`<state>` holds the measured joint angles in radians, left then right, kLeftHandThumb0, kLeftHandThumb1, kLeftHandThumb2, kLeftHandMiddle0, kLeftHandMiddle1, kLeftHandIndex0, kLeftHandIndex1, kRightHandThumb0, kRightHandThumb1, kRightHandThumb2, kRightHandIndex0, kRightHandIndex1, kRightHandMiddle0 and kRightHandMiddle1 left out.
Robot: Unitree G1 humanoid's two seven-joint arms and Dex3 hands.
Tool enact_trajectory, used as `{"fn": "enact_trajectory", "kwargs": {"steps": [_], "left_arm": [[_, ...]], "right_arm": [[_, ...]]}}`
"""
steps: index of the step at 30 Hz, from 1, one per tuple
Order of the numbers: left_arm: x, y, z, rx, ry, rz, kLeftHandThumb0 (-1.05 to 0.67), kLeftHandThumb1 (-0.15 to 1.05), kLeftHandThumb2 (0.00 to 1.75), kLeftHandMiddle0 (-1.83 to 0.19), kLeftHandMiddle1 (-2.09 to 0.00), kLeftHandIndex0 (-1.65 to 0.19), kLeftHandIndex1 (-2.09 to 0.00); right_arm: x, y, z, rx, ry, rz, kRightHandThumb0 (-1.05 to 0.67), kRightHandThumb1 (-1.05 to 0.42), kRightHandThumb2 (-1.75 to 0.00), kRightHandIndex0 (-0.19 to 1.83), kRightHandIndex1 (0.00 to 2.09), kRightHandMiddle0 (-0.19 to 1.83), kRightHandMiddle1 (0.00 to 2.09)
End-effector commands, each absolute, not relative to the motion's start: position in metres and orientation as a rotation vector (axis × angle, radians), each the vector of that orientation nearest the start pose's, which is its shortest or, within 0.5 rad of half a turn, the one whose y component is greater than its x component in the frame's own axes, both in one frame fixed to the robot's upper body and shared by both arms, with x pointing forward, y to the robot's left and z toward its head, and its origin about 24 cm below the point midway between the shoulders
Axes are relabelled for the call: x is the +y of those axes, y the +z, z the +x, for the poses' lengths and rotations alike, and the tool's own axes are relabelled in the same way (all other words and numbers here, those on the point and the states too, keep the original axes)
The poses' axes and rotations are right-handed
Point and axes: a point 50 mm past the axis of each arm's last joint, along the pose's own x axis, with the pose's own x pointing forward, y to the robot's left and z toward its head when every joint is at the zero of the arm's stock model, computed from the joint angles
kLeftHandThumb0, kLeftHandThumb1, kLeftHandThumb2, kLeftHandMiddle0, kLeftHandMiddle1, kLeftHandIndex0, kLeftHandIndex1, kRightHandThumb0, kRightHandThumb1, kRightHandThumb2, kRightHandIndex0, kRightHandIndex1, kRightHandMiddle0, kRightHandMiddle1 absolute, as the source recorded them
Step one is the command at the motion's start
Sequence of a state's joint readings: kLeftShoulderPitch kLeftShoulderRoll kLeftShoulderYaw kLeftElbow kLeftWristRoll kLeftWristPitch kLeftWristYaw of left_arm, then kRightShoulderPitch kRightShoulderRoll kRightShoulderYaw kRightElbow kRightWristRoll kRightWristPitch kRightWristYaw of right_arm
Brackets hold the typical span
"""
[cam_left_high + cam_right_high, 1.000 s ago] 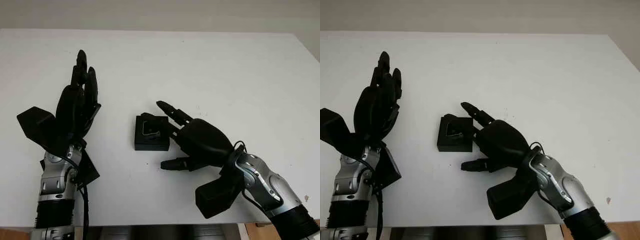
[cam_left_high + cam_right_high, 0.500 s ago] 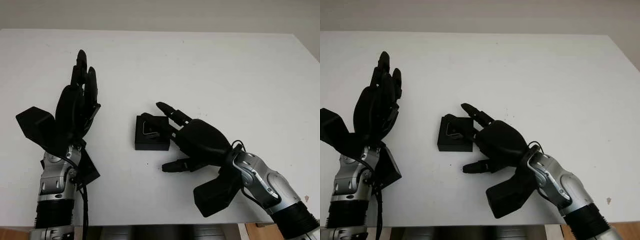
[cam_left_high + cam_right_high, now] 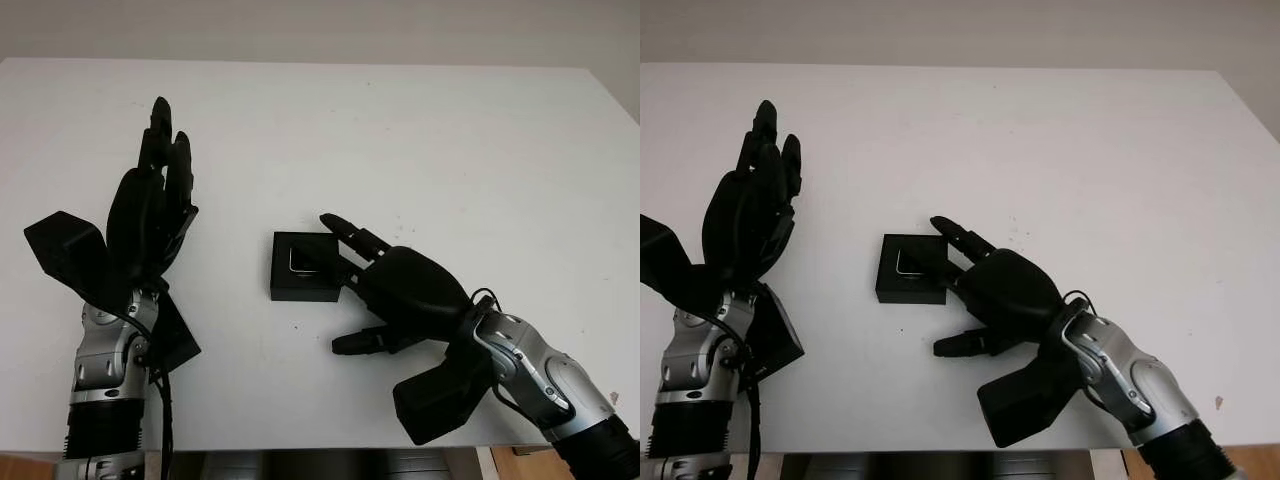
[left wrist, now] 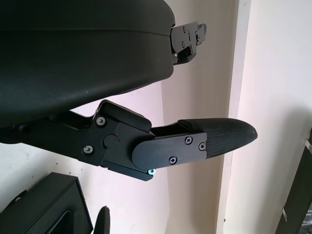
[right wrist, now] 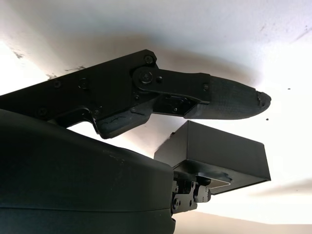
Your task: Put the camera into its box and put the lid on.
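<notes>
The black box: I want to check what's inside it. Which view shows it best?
The left eye view: it looks down into the black box, open-topped, something lying inside. The right eye view matches. The right wrist view gives an outer wall beyond the right robot hand; the left wrist view, a corner.

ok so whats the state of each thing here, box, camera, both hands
box: open, no lid on, flat on the white table
camera: lying inside the box
right hand: open, holding nothing, one finger over the box
left hand: open, raised over the table's left side
</notes>
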<state>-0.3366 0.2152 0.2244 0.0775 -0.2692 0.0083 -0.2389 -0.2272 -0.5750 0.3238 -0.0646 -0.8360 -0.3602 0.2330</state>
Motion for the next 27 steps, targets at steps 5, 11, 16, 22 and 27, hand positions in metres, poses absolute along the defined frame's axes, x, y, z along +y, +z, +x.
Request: {"fn": "enact_trajectory", "kwargs": {"steps": [5,11,16,22,27], "left_arm": [[0.212,0.135,0.308,-0.312,-0.109,-0.05,-0.8,1.05,0.57,0.19,0.0,0.19,0.0],[0.214,0.137,0.306,-0.316,-0.095,-0.033,-0.8,1.05,0.57,0.19,0.0,0.19,0.0],[0.219,0.147,0.303,-0.354,-0.093,0.028,-0.79,1.05,0.59,0.19,0.0,0.19,0.0],[0.236,0.168,0.29,-0.407,-0.099,0.145,-0.78,1.05,0.58,0.19,-0.01,0.19,-0.01],[0.259,0.184,0.282,-0.452,-0.202,0.304,-0.74,1.05,0.58,0.13,-0.06,0.12,-0.05]], "right_arm": [[-0.14,0.087,0.257,-0.4,0.714,-1.476,-0.94,-1.05,-0.58,-0.12,0.06,0.24,0.12],[-0.138,0.105,0.266,-0.476,0.52,-1.019,-0.81,-1.05,-0.58,-0.16,0.05,-0.09,0.01],[-0.146,0.125,0.277,-0.475,0.333,-0.58,-0.74,-1.05,-0.59,-0.07,0.09,-0.02,0.07],[-0.161,0.143,0.295,-0.438,0.259,-0.399,-0.7,-1.05,-0.58,0.05,0.12,0.08,0.1],[-0.171,0.15,0.302,-0.391,0.23,-0.254,-0.69,-1.05,-0.54,0.09,0.12,0.1,0.1]]}}
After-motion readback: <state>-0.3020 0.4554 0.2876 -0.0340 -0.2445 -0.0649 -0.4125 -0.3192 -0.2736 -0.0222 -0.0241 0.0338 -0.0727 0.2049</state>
